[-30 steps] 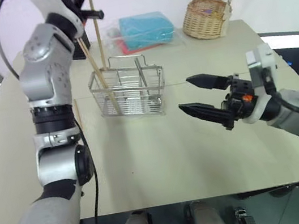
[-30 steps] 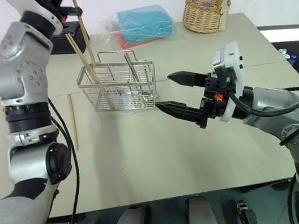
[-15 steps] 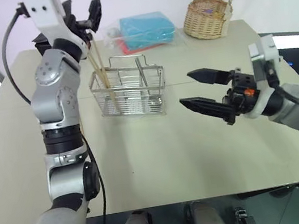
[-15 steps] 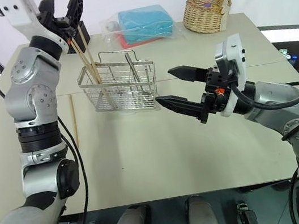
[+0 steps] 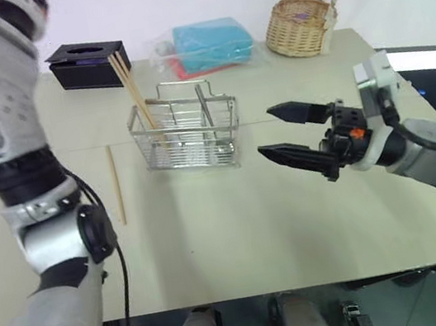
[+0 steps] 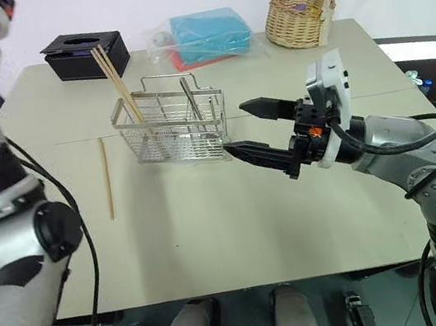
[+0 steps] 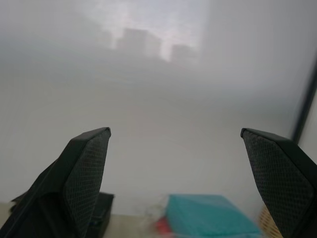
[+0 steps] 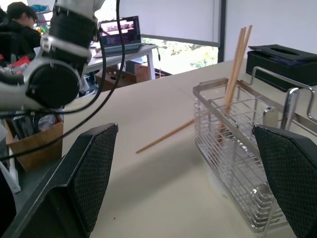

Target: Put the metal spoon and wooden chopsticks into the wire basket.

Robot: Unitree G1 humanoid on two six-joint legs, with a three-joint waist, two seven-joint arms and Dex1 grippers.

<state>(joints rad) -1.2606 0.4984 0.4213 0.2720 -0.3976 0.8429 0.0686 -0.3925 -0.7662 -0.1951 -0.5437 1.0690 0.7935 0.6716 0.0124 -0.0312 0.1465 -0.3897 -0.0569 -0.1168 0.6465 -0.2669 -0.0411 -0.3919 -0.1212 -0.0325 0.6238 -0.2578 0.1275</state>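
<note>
The left gripper [image 7: 176,186] has its fingers [image 7: 84,168] spread wide and empty, pointing off above the wire basket toward the wall. The right gripper [image 5: 301,134] hovers just beside the wire basket [image 5: 189,138], on its right, its fingers also apart with nothing between them.

Inside the basket, a bundle of wooden chopsticks [image 5: 132,89] leans in the left-hand compartment, tips rising well above the rim; they look like three sticks, though they overlap too closely to be sure. The metal spoon [image 5: 206,110] stands upright in a compartment nearer the middle. One more wooden chopstick [image 5: 116,185] lies flat on the surface, just left of the basket and apart from it.

By my reading, the step in hand is the gap between a drop and the next pick: most of the job is done, and one stick is left. The next move calls for the left arm to come down beside the basket, close on that thin stick lying flat, and lift it over the rim.

Count: one basket, one spoon, one loose chopstick, about three stowed.
</note>
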